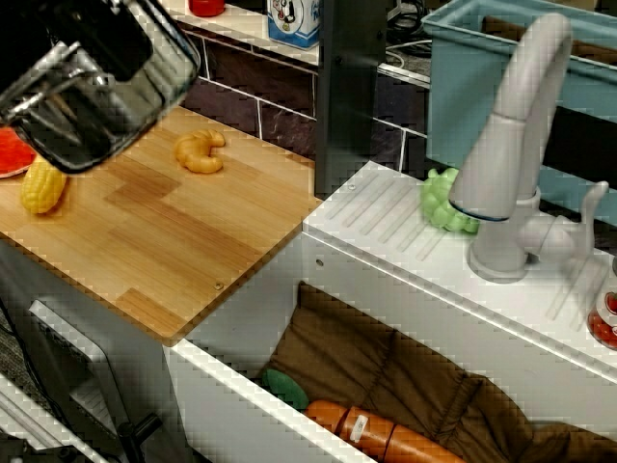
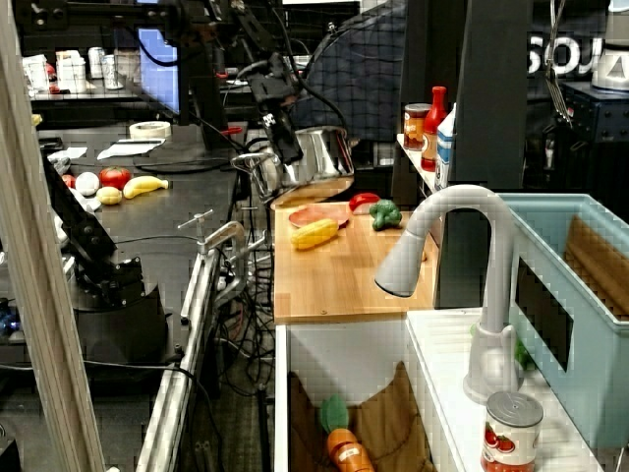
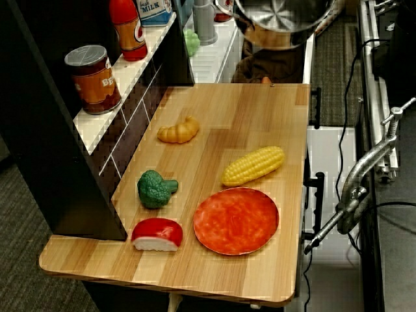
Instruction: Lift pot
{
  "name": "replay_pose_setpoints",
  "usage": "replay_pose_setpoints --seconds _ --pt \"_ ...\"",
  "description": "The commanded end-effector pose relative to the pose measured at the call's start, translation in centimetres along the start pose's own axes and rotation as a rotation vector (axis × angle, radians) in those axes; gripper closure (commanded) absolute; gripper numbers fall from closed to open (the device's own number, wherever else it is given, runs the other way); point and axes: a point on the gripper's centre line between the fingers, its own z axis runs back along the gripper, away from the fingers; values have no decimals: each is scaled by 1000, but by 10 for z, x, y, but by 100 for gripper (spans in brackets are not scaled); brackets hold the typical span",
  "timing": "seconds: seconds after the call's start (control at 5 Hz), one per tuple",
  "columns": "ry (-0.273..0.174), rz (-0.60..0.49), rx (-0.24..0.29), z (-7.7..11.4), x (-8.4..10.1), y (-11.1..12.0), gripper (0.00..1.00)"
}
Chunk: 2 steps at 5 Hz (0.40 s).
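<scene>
Wooden counter (image 3: pixel 195 260) beside a white sink (image 1: pixel 386 251). Pot (image 2: pixel 319 155) hung in the air above the counter's far end, tilted, gripper (image 2: pixel 278 133) at its rim; grip state could not be told. Shelf carton (image 3: pixel 156 10) read "MILK"; can (image 3: pixel 96 78) label showed "BE". Corn (image 3: pixel 253 165) lay just beside the red plate (image 3: pixel 236 220).
</scene>
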Motion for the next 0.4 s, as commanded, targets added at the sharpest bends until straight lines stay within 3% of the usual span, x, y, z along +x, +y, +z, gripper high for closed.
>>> replay_pose_setpoints --seconds 0.0,0.2 --pt "-32 -30 21 10 0 -3 100" --pt "-18 -26 26 6 0 -3 100"
